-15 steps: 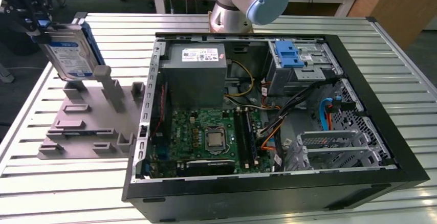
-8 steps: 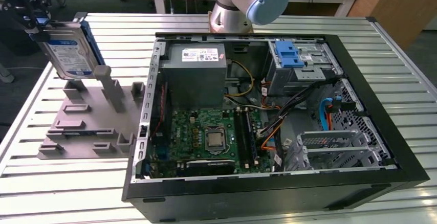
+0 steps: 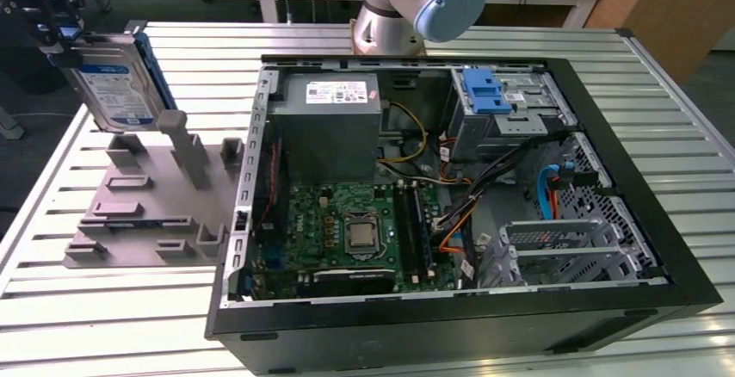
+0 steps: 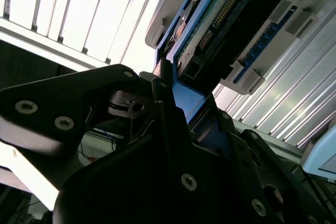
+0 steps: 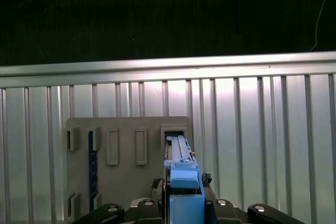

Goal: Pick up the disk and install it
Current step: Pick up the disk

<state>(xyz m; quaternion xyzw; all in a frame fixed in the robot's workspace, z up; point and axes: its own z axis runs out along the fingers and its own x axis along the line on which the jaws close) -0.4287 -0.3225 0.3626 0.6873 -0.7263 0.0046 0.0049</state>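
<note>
Ribbed aluminium surface (image 3: 103, 308) carries the open black steel case (image 3: 460, 325), with a gray plastic rack (image 3: 138, 213) just beside it. The disk (image 3: 115, 84) hangs on edge above that rack, tool (image 5: 185, 205) clamped on its slick blue frame. My guess: it could twist or slip in that hold, or clip the case's sheet-metal rim.

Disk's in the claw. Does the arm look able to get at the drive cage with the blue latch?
Probably yes. The case lies open upward and nothing blocks the drive cage from above; the cables run beside it. The claw grips the disk.
</note>
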